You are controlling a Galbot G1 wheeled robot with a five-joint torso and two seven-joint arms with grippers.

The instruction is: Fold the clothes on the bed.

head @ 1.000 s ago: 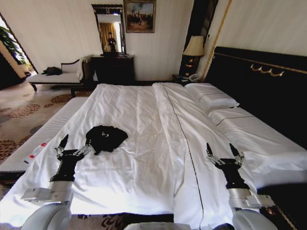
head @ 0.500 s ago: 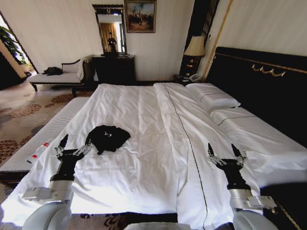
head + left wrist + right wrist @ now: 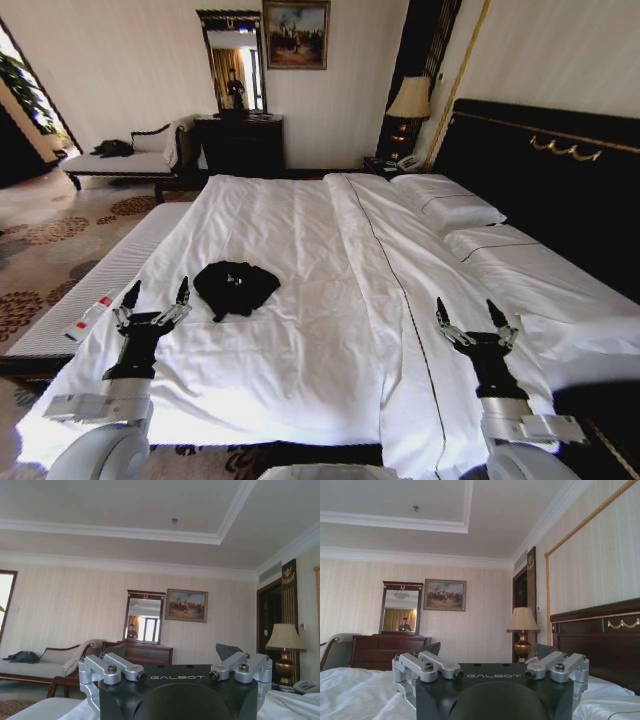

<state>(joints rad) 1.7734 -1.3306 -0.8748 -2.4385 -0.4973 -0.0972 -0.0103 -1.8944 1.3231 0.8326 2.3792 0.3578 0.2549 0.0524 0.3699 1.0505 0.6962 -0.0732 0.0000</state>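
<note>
Left gripper [image 3: 155,301]: held above the bed's near left part, fingers spread wide, nothing gripped.
Clothes [image 3: 235,287]: a crumpled black heap is seen on the white duvet [image 3: 300,300], near the left gripper and apart from it.
Bed [image 3: 560,300]: pillows [image 3: 445,205] are set against the dark headboard [image 3: 540,190].
Right gripper [image 3: 477,325]: held over the near right part, fingers spread wide, nothing gripped.

1. The head camera looks forward and down across the bed [image 3: 300,300] from its side.
2. Each wrist camera sits low behind its gripper, facing the far wall.
3. All three share the mirror [image 3: 232,62] and painting [image 3: 296,20].
</note>
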